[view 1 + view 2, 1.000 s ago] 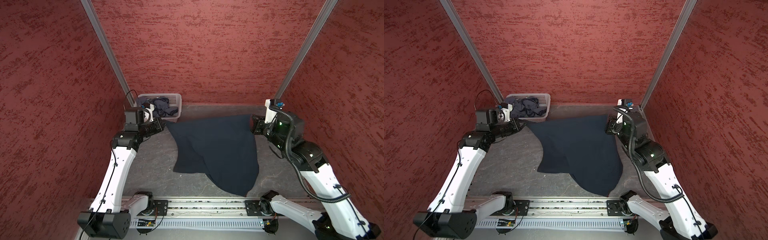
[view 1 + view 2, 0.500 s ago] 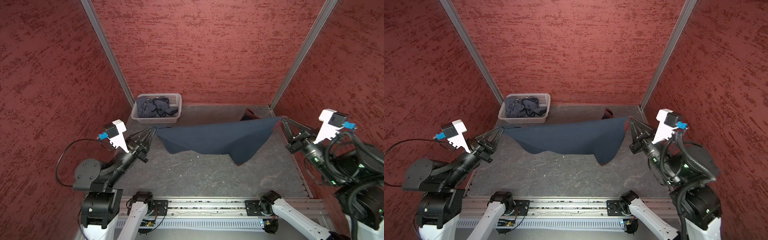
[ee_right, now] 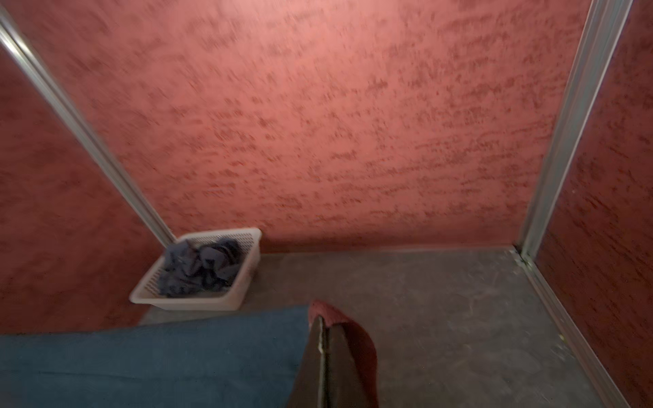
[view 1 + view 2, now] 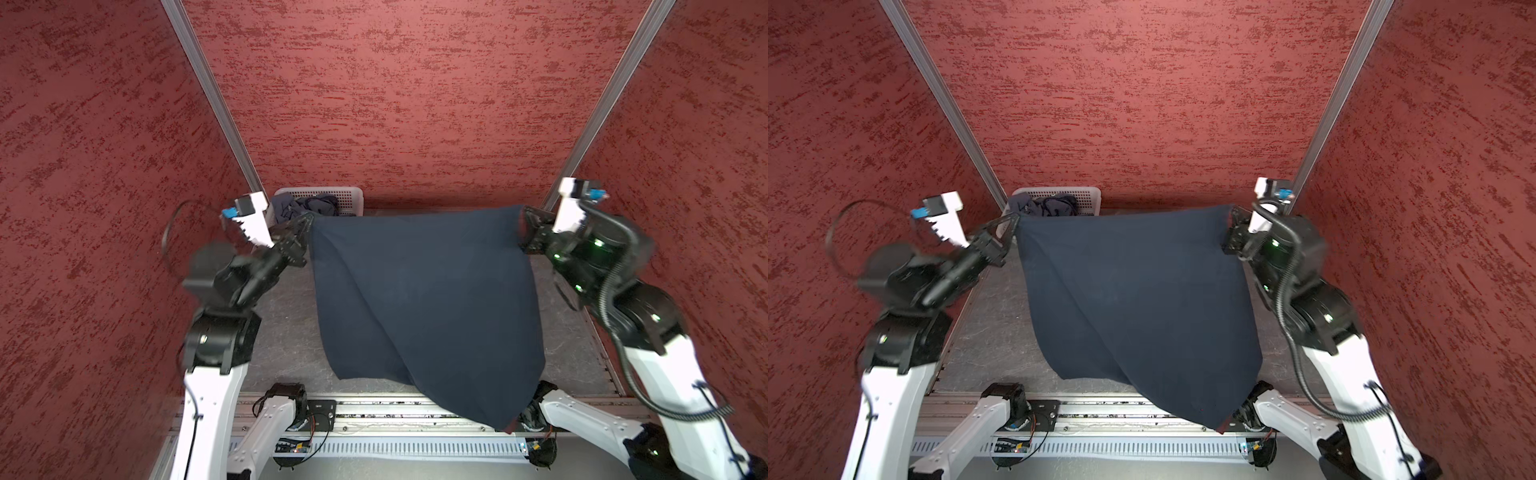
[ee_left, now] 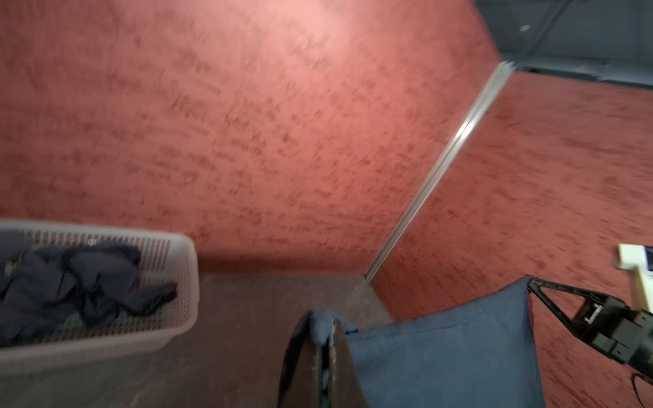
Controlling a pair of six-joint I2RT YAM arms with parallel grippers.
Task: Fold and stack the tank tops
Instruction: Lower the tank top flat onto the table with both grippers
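The dark navy tank top (image 4: 424,299) is stretched between my two grippers near the back of the table. Its free end billows toward the front and covers part of the front rail in both top views. My left gripper (image 4: 308,219) is shut on its left corner, seen close up as a pinched navy tuft (image 5: 319,326). At the other end, my right gripper (image 4: 523,220) is shut on the corner with maroon trim (image 3: 353,335). A second tank top (image 4: 307,205), grey-blue and crumpled, lies in the white basket (image 4: 349,195).
The basket stands in the back left corner against the red wall, just behind my left gripper. Red walls with metal corner posts (image 4: 216,104) close in the grey table (image 4: 286,332) on three sides. A metal rail (image 4: 374,409) with the arm bases runs along the front.
Both grippers have moved higher with the navy top. It now spreads wide toward the front instead of a narrow band.
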